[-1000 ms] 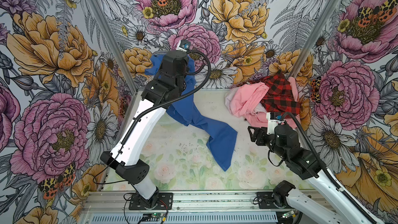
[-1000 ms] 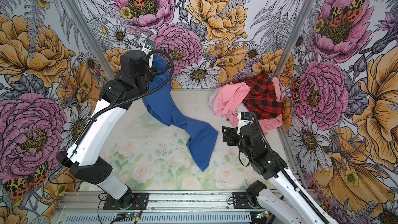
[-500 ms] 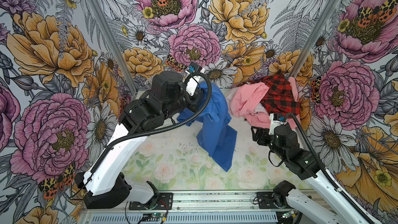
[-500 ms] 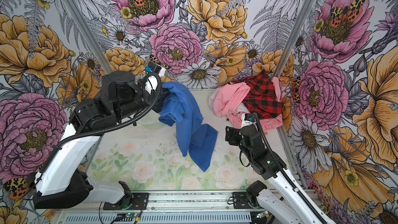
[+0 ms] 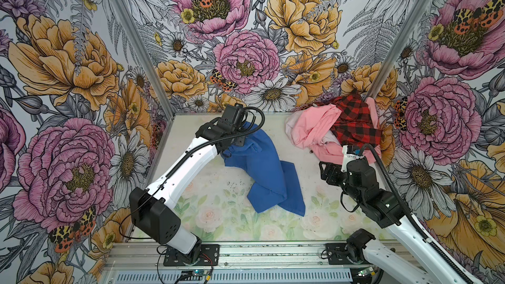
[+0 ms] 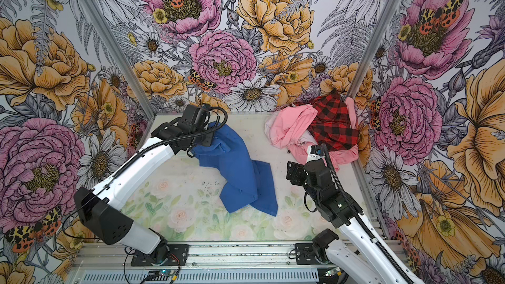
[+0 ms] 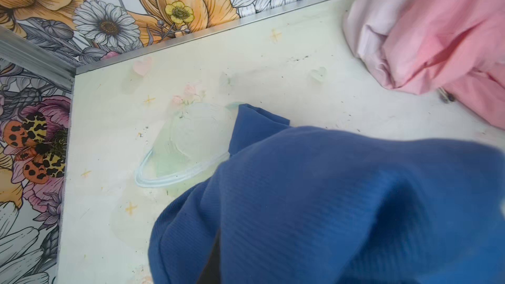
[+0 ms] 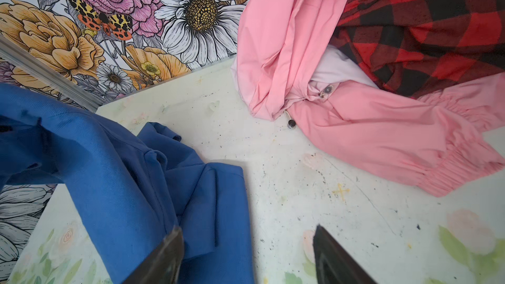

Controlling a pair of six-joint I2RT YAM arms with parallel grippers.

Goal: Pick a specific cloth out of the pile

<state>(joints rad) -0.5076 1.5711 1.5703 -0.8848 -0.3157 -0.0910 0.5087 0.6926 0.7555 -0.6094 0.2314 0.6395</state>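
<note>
The cloth (image 5: 269, 176) is royal blue and lies crumpled across the middle of the table in both top views (image 6: 240, 172). Its back end rises to my left gripper (image 5: 241, 140), which is shut on it near the back wall. In the left wrist view blue folds (image 7: 314, 200) cover the jaws. The pile sits in the back right corner: pink garments (image 5: 310, 128) and a red-and-black checked one (image 5: 355, 124). My right gripper (image 5: 329, 172) hovers open in front of the pile, empty. In the right wrist view its fingers (image 8: 166, 252) stand over the cloth's edge (image 8: 123, 181).
Flower-printed walls close in the table (image 5: 216, 214) at the back and on both sides. A metal rail (image 5: 259, 252) with both arm bases runs along the front. A pink sleeve with an elastic cuff (image 8: 451, 170) trails from the pile towards my right gripper.
My left gripper has carried the cloth from high at the back left almost straight down. The cloth has gone from stretched to bunched. My right arm has barely moved.
</note>
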